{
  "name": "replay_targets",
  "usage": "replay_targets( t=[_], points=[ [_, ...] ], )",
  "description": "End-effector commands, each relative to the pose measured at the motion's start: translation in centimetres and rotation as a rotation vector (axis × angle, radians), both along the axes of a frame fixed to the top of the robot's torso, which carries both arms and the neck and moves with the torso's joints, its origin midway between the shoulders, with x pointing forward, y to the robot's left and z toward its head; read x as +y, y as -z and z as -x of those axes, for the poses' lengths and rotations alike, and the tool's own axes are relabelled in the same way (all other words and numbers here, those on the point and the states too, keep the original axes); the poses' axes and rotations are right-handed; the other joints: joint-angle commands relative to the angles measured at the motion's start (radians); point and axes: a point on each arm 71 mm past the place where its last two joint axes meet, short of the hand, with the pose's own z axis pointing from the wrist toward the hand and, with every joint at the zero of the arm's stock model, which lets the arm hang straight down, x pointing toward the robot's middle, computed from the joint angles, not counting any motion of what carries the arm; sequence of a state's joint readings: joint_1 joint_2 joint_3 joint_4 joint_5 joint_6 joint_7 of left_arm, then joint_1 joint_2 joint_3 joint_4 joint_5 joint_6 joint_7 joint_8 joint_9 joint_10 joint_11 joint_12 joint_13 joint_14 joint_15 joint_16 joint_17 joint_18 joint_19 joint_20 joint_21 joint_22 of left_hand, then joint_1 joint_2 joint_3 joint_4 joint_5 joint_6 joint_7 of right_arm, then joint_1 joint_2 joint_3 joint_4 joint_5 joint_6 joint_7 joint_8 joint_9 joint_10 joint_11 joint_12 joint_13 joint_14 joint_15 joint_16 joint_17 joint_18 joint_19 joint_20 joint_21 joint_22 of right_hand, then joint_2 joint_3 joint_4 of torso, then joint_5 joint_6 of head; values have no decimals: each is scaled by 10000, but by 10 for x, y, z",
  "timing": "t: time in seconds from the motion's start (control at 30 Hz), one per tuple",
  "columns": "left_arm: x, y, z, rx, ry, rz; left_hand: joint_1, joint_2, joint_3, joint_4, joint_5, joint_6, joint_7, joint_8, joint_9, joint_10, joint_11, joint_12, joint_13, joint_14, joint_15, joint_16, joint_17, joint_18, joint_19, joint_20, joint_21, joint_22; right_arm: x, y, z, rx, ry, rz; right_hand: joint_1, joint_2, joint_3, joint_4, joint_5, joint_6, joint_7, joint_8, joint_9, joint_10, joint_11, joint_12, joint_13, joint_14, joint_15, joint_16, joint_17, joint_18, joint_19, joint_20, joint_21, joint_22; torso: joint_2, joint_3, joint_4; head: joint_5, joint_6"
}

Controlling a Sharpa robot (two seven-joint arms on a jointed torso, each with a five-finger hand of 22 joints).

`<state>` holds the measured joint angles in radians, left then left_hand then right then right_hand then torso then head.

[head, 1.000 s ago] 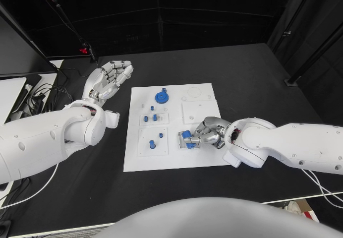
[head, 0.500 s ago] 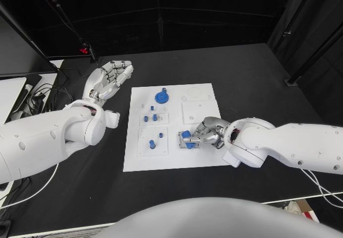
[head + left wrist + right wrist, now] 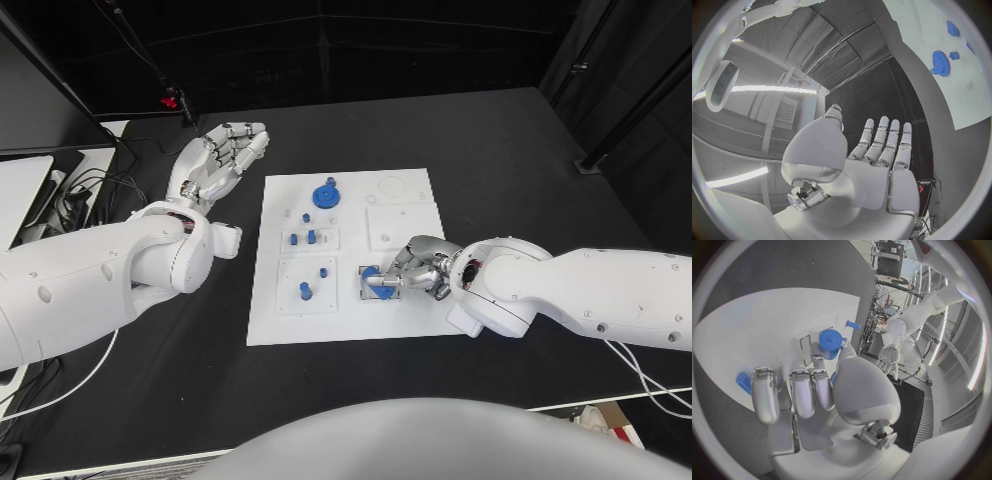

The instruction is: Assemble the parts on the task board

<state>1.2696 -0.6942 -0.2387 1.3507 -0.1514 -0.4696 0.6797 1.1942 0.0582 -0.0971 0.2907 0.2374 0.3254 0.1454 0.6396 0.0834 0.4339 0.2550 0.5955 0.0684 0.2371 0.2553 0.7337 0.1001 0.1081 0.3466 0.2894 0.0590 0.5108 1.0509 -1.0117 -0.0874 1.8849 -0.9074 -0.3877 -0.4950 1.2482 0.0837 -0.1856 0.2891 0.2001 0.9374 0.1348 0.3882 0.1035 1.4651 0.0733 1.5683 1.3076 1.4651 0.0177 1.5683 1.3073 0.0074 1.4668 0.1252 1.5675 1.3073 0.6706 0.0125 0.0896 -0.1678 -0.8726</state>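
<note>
A black counter (image 3: 505,150) carries the white task board (image 3: 404,200), dark curtains behind. The right hand (image 3: 411,270) pinches a blue part (image 3: 374,275) on the board; the left hand (image 3: 216,160) lies flat with fingers straight, holding nothing, beside the board. The right wrist view shows another blue part (image 3: 743,381) past the fingertips.

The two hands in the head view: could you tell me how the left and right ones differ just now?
The left hand lies flat with fingers straight, off the task board, holding nothing. The right hand is curled over the board, its fingers closed on a blue part. The left is mostly white and the right silver, both on white arms.
</note>
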Motion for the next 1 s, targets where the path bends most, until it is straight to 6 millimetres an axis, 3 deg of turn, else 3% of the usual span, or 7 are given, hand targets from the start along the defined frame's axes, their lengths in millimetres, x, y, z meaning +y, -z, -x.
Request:
replay_targets(
  t=[0.03,0.4,1.0],
  points=[
    [-2,-7,2,-776,258,287,-10,73,-62,3,46,-58,1490,33,-15,-40,10,60,-9,7,11,42,-9,-187,-8,24,61,-9,2,-1,0,-29,-137,-25,-120,-14,-105,17,-90,53,26,68,18,1057,-7,25,2632,1057,-83,25,2635,-74,1040,-42,33,2635,-3,2,5,11,0],
    [-2,-7,2,-771,262,288,5,84,-72,3,59,-60,1490,43,-20,-38,9,72,-10,17,9,56,-19,-186,-8,24,62,-10,2,-1,-1,-51,-93,-26,-537,112,-418,40,-428,-10,37,114,84,1057,1,25,2632,1057,-87,25,2635,-74,1040,-49,33,2635,2,2,1,21,0],
    [-3,-7,2,-768,276,291,11,88,-76,3,64,-60,1489,47,-23,-37,9,77,-11,21,8,61,-23,-186,-9,24,62,-11,5,-2,0,-77,-136,-81,-572,125,-505,11,-284,-40,36,130,109,1057,-2,25,2632,1057,-89,25,2635,-74,1040,-49,33,2635,-3,0,3,-19,0]
  ],
)
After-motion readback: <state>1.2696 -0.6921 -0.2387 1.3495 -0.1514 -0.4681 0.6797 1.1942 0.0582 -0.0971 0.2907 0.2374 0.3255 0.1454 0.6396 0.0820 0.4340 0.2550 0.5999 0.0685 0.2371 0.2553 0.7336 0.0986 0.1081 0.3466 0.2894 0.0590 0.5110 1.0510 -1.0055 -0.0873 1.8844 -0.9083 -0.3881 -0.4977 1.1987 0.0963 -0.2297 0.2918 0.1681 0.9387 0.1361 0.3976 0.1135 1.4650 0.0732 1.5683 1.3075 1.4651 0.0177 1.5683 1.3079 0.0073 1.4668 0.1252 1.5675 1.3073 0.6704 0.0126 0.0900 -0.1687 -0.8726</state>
